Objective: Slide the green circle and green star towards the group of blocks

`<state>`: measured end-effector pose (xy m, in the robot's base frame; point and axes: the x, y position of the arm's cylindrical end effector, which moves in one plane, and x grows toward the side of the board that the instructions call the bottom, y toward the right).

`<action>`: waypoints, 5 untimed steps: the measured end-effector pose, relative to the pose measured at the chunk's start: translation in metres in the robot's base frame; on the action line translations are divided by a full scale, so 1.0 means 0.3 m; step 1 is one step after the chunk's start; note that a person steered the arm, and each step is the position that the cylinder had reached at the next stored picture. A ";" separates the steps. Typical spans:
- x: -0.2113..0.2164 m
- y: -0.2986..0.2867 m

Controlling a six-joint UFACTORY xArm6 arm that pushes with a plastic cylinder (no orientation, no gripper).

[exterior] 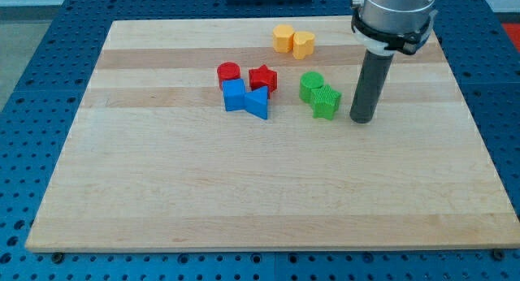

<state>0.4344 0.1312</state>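
The green circle (310, 85) and the green star (326, 101) touch each other right of the board's middle, the star just below and right of the circle. My tip (361, 118) rests on the board a short way to the right of the green star, not touching it. The group lies to the left: a red circle (228, 74), a red star (262, 78), a blue block (235, 95) and a blue triangle (257, 103), packed close together.
Two yellow blocks (292, 41) sit side by side near the view's top edge of the wooden board (162, 192). The arm's grey body (394, 17) hangs over the top right corner.
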 end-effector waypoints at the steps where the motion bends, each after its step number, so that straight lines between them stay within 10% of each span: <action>1: 0.000 -0.026; 5: 0.000 -0.185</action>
<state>0.4344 0.0757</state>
